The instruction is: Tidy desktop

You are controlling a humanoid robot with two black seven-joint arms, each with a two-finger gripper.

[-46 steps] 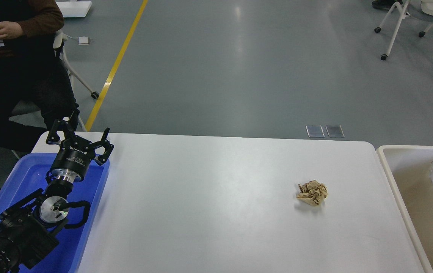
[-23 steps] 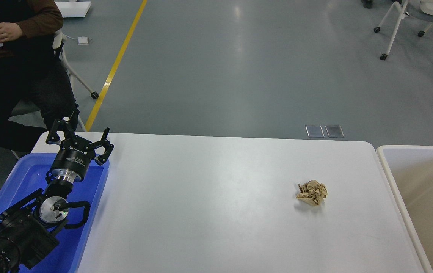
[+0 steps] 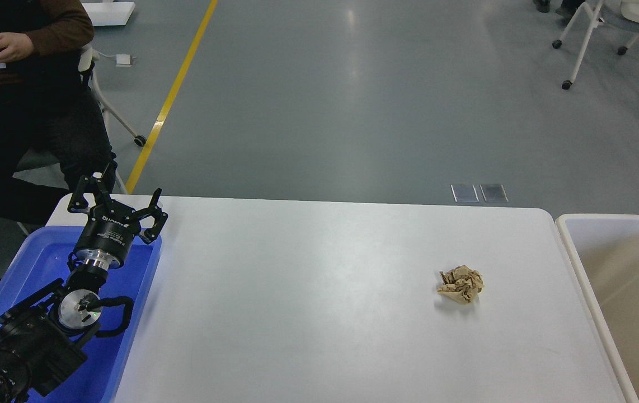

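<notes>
The white desktop [image 3: 308, 302] fills the lower middle of the head view. A crumpled brown paper ball [image 3: 460, 284] lies on its right part. My left gripper [image 3: 121, 196] is open and empty, held above the far end of the blue tray [image 3: 45, 263] at the desktop's left edge, far from the paper ball. My right gripper is out of view.
A beige bin with a white rim [image 3: 621, 280] stands against the desktop's right edge. A seated person [image 3: 23, 84] holding a coloured cube is beyond the far left corner. White wheeled chairs [image 3: 610, 39] stand on the grey floor at the far right.
A silvery wrapped thing seen in the bin's right side one second ago is gone from view. My left arm has not moved. The paper ball has not moved.
</notes>
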